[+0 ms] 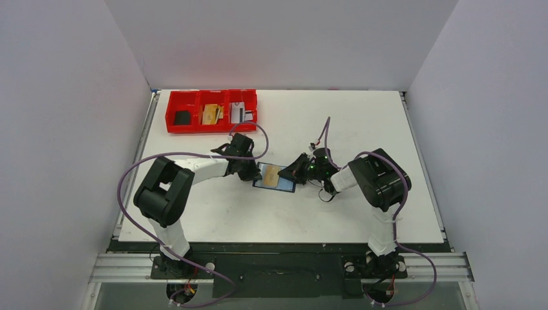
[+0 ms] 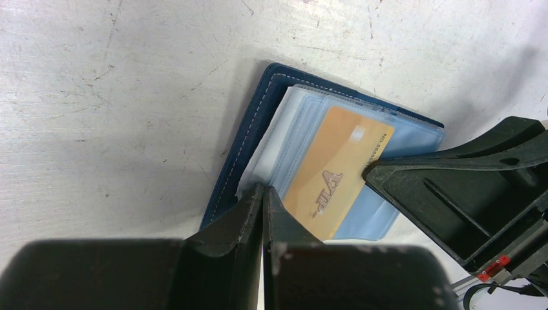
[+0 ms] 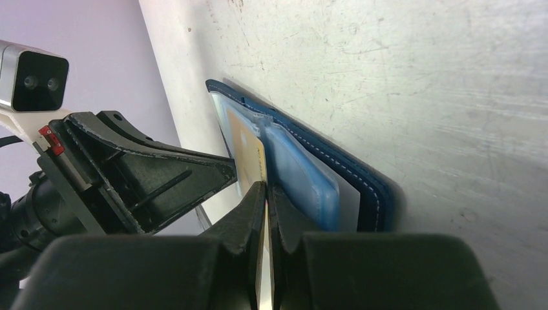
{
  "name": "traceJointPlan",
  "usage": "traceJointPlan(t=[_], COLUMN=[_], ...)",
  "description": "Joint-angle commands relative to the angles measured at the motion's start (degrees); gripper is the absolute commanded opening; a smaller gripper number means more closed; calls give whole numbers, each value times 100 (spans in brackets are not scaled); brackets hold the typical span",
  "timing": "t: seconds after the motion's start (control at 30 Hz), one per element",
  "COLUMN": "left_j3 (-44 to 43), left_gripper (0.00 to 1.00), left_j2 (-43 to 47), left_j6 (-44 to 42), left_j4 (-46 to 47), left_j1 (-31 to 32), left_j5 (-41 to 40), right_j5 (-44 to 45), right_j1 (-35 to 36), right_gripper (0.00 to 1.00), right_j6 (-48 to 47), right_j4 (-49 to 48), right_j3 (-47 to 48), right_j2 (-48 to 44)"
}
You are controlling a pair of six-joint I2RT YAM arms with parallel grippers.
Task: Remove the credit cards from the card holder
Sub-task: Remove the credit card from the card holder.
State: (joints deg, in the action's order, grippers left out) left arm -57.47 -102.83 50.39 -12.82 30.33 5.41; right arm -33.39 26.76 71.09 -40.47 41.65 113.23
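Observation:
The navy card holder (image 1: 285,187) lies open on the table between my two arms, its blue-grey and clear sleeves (image 2: 294,123) facing up. A tan-gold credit card (image 2: 336,174) sticks partway out of a sleeve. My right gripper (image 3: 266,187) is shut on that card's end (image 3: 249,148), its fingers (image 2: 452,194) reaching in from the right. My left gripper (image 2: 263,190) is shut, its tips pressed on the sleeve at the holder's left edge (image 2: 242,135). From above, the left gripper (image 1: 253,173) and right gripper (image 1: 291,173) are apart, with the gold card showing between them.
A red three-compartment tray (image 1: 194,127) stands at the table's back left. It holds a black card (image 1: 183,117), a gold card (image 1: 210,114) and a silvery card (image 1: 240,112). Purple cables loop over both arms. White walls enclose the table.

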Motion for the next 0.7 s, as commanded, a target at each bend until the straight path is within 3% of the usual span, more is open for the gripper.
traceJointPlan(t=[0.0,0.67], left_j3=[238,249], left_gripper=[0,0], left_j2=[-423,-421], left_j6=[-174,-159], left_j4=[-704,-704], left_j1=[13,17], left_j5=[-383,-387], right_j5=[178,192], right_j1=[-84,-241], right_gripper=[0,0], right_j6=[-273,-563], right_j4=[28,345], right_j3=[-145,-267], right_j2=[-222,-456])
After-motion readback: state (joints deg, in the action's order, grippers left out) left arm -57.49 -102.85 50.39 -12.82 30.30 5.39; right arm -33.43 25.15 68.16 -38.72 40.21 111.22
